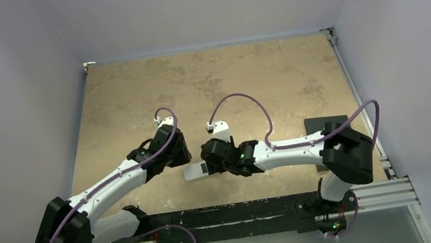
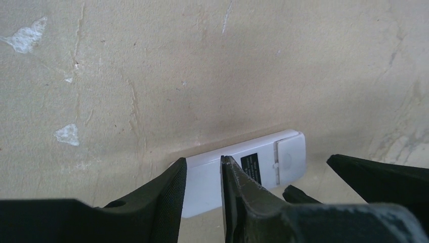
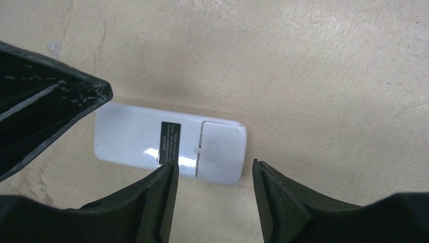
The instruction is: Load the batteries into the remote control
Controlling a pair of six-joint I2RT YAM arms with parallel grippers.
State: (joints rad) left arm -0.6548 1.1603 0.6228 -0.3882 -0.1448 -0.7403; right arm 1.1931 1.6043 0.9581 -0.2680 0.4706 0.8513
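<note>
The remote control point(image 1: 195, 172) lies flat on the tan table with its plain white back up, between my two grippers. A black label and a closed cover show on it point(image 3: 172, 142). My left gripper point(image 2: 202, 164) hovers over the remote's point(image 2: 263, 159) plain end, jaws a little apart and holding nothing. My right gripper point(image 3: 215, 166) stands open just in front of the cover end, one fingertip point(image 3: 164, 177) over the remote's near edge. The left gripper's finger point(image 3: 50, 109) shows in the right wrist view. No batteries are in view.
A dark grey block point(image 1: 324, 124) sits on the table by the right arm's base. A metal rail point(image 1: 378, 194) runs along the near edge. White walls close in the table on the left, back and right.
</note>
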